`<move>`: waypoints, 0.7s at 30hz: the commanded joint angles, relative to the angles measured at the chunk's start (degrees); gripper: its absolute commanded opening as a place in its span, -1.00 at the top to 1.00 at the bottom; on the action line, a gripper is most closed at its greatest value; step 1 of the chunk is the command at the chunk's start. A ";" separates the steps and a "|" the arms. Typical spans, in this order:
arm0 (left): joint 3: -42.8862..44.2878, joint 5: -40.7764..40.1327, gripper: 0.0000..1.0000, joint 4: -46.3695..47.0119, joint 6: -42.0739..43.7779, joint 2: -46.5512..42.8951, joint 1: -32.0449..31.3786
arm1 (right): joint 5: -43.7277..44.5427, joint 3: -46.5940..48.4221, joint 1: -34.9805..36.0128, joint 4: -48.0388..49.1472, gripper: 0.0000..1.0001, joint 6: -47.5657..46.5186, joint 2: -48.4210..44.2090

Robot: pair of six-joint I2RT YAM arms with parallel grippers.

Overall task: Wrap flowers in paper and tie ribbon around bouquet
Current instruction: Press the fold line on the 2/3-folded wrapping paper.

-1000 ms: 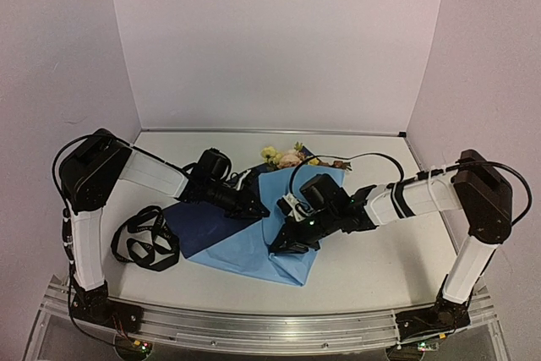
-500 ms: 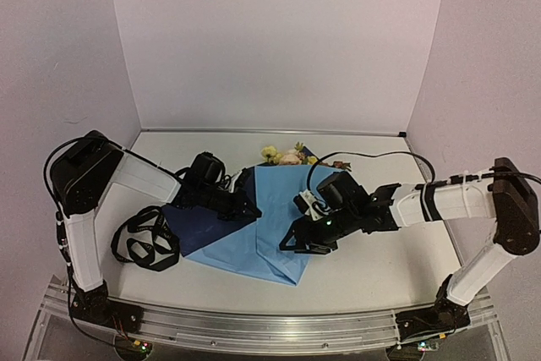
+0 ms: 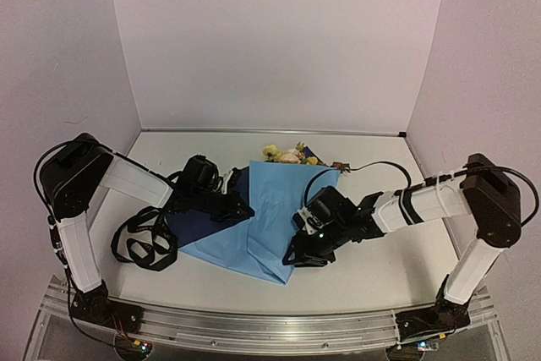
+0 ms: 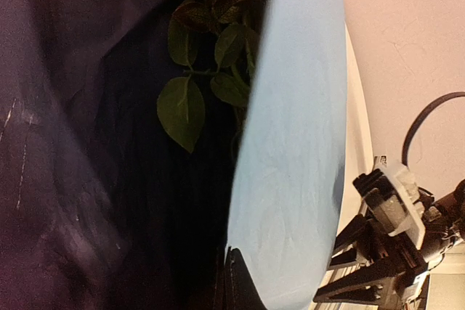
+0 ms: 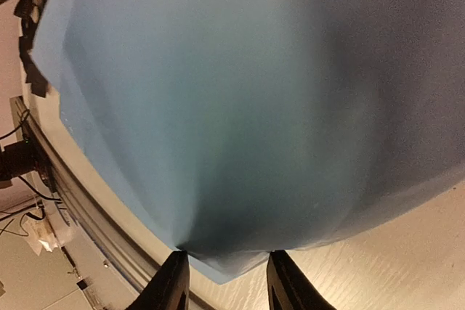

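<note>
Light-blue paper (image 3: 279, 209) lies across the middle of the worktop (image 3: 380, 272), with one flap folded over the flowers (image 3: 290, 155). Their yellow and pink blooms poke out past its far edge, and the left wrist view shows green leaves tucked in the shadowed fold. The left pincer (image 3: 241, 209) is clenched on the left edge of that flap, holding it raised off the sheet below. The right pincer (image 3: 297, 253) sits at the near right corner with its jaws parted, the sheet's edge just ahead of the fingertips (image 5: 168, 288) and nothing grasped. The ribbon (image 3: 144, 241) lies in a loose heap beside the left arm, right against the wrap's left edge.

The sheet looks thin and creased, so a hard pull by the left pincer could tear it or drag the stems out of line. With the right side free, the fold may spring open. If the right pincer closes too shallowly on that corner, the paper would likely slip out, and a loose cone would make the tie harder
</note>
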 commanded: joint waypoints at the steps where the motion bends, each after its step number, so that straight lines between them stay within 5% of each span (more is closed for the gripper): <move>1: -1.61 -1.13 1.00 2.23 -0.69 -1.70 -0.03 | 2.08 0.92 0.12 2.59 0.32 0.49 3.02; 10: -5.40 -2.58 1.00 5.09 -2.91 -1.49 -2.06 | 10.35 0.23 0.00 -14.89 0.38 -4.85 -2.76; 15: -6.85 -4.01 1.00 6.96 -4.38 -1.28 -2.72 | 8.81 0.80 1.05 -15.53 0.14 -4.98 -4.70; 21: -8.73 -5.52 1.00 12.62 -8.56 -1.32 -5.95 | 12.30 -0.03 1.62 -21.60 0.14 -7.74 -8.22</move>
